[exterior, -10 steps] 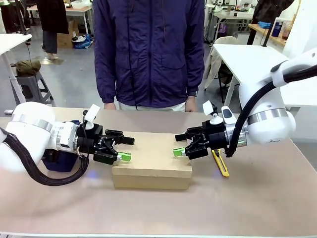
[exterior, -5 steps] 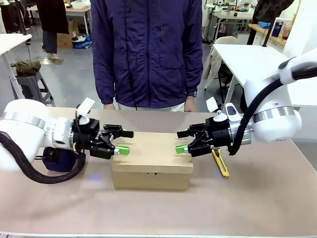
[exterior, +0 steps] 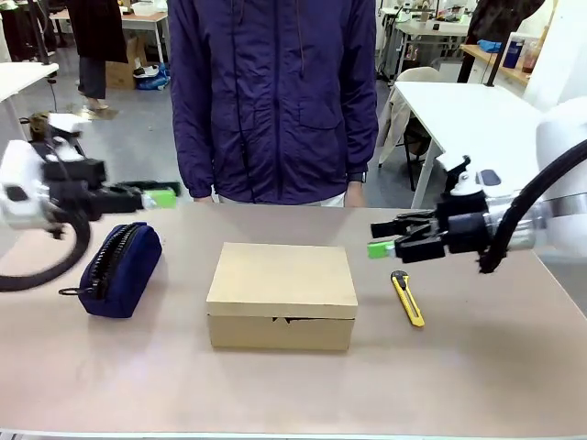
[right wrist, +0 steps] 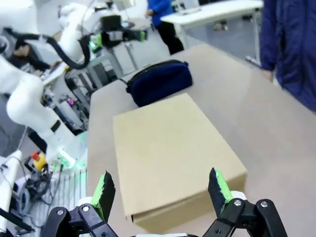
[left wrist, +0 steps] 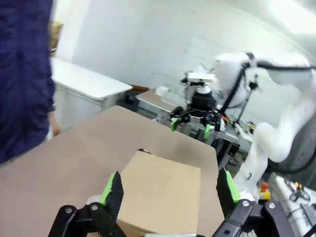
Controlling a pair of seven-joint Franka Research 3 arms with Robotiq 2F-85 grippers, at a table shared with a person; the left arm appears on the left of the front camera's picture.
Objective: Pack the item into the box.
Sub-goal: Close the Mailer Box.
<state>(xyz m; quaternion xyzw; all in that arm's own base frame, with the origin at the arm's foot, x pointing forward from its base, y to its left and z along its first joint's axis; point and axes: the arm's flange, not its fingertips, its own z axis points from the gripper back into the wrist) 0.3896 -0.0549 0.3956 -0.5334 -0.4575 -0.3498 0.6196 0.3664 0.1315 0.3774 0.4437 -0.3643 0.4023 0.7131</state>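
The brown cardboard box (exterior: 282, 293) sits shut in the middle of the table, its lid flap down. The item is hidden from view. My left gripper (exterior: 158, 192) hangs open at the far left, raised above the table and well away from the box. Its wrist view looks past its own open gripper (left wrist: 169, 187) onto the box (left wrist: 163, 197). My right gripper (exterior: 383, 236) hovers open to the right of the box, apart from it. In the right wrist view that gripper (right wrist: 162, 190) is empty, with the box (right wrist: 168, 148) beyond it.
A navy zippered pouch (exterior: 119, 268) lies left of the box. A yellow-and-black utility knife (exterior: 407, 298) lies right of it, below my right gripper. A person in a dark blue jacket (exterior: 275, 101) stands at the far edge, hands at the table's rim.
Both arms have drawn back from the box's sides, the left one far to the left and upward, the right one to the right. The box has stayed put.
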